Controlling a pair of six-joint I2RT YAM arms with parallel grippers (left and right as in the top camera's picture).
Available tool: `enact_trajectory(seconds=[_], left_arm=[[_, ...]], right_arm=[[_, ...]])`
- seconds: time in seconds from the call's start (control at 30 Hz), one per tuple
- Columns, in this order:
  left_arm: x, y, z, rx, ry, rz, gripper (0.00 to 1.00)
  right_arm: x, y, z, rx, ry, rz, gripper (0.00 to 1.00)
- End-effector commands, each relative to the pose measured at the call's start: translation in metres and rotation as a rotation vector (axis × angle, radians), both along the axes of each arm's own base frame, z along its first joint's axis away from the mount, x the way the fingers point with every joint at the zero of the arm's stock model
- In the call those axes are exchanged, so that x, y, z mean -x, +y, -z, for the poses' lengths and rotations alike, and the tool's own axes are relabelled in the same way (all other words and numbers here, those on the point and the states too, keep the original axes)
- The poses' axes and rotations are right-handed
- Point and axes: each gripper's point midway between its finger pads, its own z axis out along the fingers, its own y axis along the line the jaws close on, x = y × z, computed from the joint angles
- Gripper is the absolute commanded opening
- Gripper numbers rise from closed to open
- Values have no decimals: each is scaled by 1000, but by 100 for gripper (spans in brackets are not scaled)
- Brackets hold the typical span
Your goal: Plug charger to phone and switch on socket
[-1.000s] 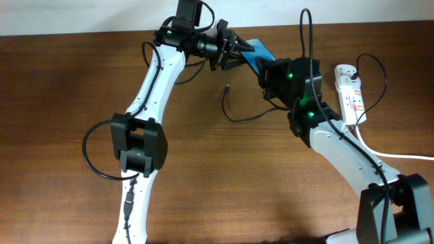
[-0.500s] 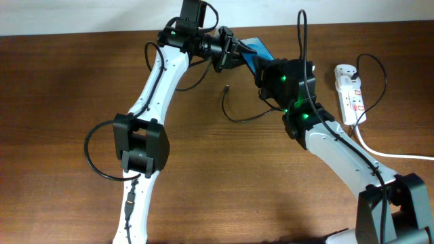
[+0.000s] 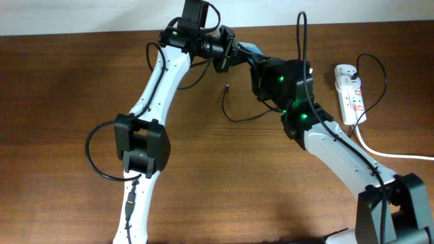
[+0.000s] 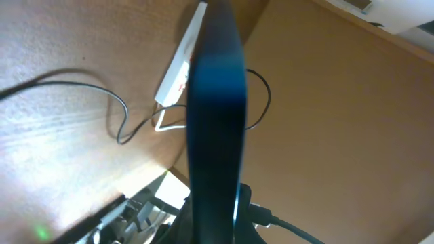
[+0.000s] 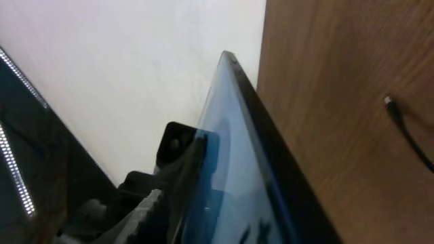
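The phone (image 3: 252,48), with its blue screen, is held off the table at the back centre, tilted. My right gripper (image 3: 260,66) is opening at its near end. My left gripper (image 3: 237,54) is closed round its far end. In the left wrist view the phone (image 4: 217,102) runs edge-on up the frame from my jaws. In the right wrist view its screen (image 5: 237,169) fills the bottom, with a black finger (image 5: 178,144) of the left gripper against it. The charger (image 3: 237,116) lies loose on the table, its tip (image 3: 226,87) free. The socket (image 3: 351,91) lies at the right.
The socket's thick white cord (image 3: 393,154) runs off the right edge. The socket (image 4: 178,64) and the black cable (image 4: 115,108) also show in the left wrist view. The cable tip (image 5: 390,102) shows on the wood in the right wrist view. A pale wall borders the table's back edge.
My left gripper has hardly moved, but its spread fingers have come together on the phone's end. The right arm has shifted slightly left with the phone. The cable and socket have not moved.
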Motion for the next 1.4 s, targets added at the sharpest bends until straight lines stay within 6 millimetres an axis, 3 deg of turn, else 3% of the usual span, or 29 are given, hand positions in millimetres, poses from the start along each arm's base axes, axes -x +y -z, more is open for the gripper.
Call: enact_trajectory(seconds=[0.0, 0.17, 0.33, 0.43, 0.53, 0.73, 0.87, 0.93, 1.03, 1.1, 1.17, 1.37], left_arm=[[-11, 17, -11, 5, -129, 11, 0], [-27, 47, -11, -4, -213, -6, 0], [-29, 78, -5, -23, -313, 32, 0], [-28, 105, -15, 47, -417, 78, 0], [-30, 140, -10, 31, -414, 52, 0], [-35, 214, -14, 62, -407, -42, 0], [-36, 242, -11, 44, -411, -81, 0], [-35, 240, -11, 43, -421, -72, 0], [-35, 239, -11, 44, -421, -71, 0], [-35, 238, -13, 56, -421, -69, 0], [-32, 237, -17, 84, -396, -73, 0], [-31, 237, -16, 88, -362, -82, 0]], right_arm=[[3, 2, 2, 74, -7, -33, 54], [5, 0, 7, 221, -48, -85, 70], [15, -18, 40, 438, 17, -171, 76], [22, -12, 44, 595, -53, -320, 79], [33, -7, 55, 664, -52, -426, 99], [47, -3, 69, 649, 4, -494, 100], [49, 5, 64, 655, -39, -551, 86], [41, 12, 48, 659, -81, -581, 80], [25, 21, 50, 672, -37, -641, 79], [7, 32, 66, 656, 52, -704, 73], [-6, 52, 91, 636, 120, -746, 58], [-5, 70, 169, 655, 231, -785, 41]])
